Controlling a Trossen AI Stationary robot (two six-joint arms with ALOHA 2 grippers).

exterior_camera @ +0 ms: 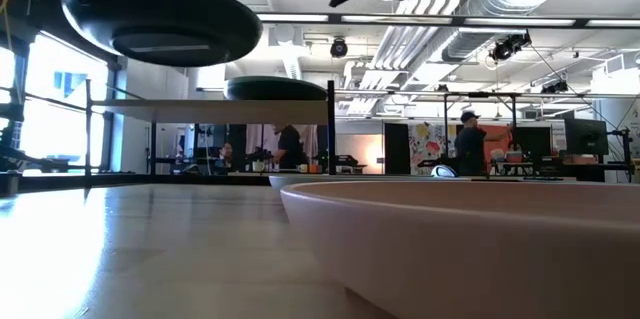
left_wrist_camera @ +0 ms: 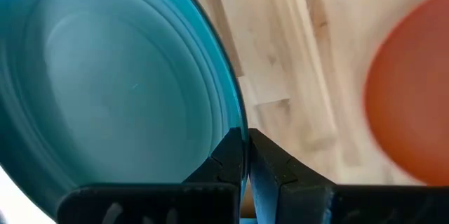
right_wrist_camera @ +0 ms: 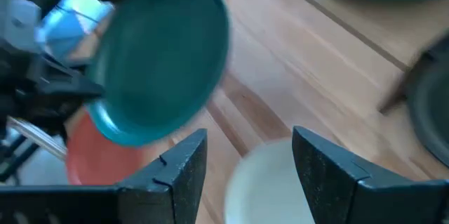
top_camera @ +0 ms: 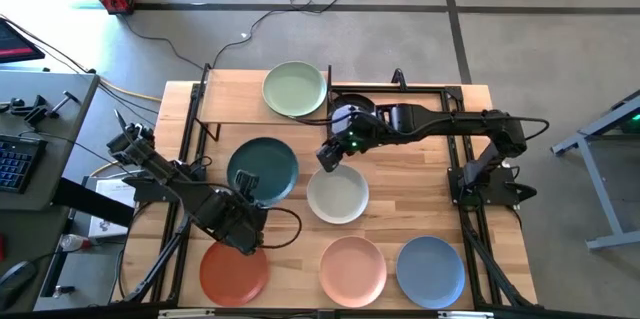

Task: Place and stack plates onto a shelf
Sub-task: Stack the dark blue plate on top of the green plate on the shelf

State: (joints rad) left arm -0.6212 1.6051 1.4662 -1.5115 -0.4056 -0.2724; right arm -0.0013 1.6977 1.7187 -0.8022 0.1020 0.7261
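I've got the dark teal plate (top_camera: 262, 170) pinched by its rim at about seven o'clock, my left gripper (left_wrist_camera: 245, 155) clamped thin on the edge, plate lifted off the table and tilted. It's rigid, matte, likely heavy for an edge hold, so I expect it to swing and maybe slip; breakable too. My right gripper (right_wrist_camera: 249, 155) hangs partly open and empty above the off-white plate (top_camera: 338, 195). The shelf (top_camera: 225, 99) sits at twelve o'clock, pale green plate (top_camera: 294, 89) already on it.
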